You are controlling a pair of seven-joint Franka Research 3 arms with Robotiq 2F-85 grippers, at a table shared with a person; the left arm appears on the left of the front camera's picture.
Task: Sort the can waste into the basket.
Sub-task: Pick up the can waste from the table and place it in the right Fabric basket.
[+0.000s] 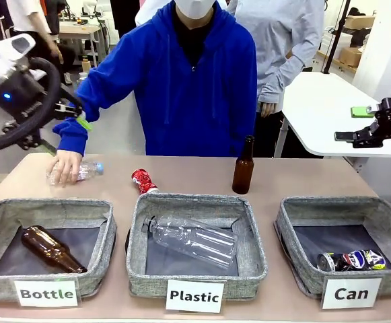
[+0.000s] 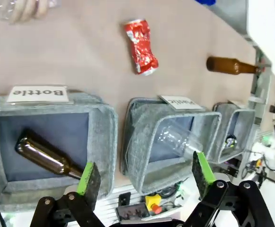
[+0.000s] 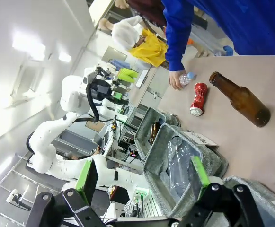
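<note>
You are standing at 1 can sorted and 1 can left. The black can (image 1: 354, 260) is lying inside the Can basket (image 1: 291, 222), low and well below your right gripper (image 3: 142, 171), so that half is looking done.

The red can (image 2: 140, 46) is lying crushed on the bare table (image 1: 303, 178). It is straight ahead of your left gripper (image 2: 144, 170), just past the far rims of the Bottle basket (image 2: 102, 132) and the Plastic basket (image 2: 137, 142), about in line with the gap between them.

Your left gripper is hovering high with its jaws spread wide and nothing between them. Your right gripper is hanging off the far right side, jaws equally wide, also carrying nothing. From the right gripper, the red can is sitting well across the table, beyond the upright brown bottle (image 3: 241, 99).

A person's hand (image 1: 64, 165) is resting on a small clear bottle (image 1: 93, 170), off to the side of the red can and apart from it.

By my reading, the left gripper is the nearer 1 for the pickup, but the can would then be needing a carry past the Plastic basket to reach the Can basket.
</note>
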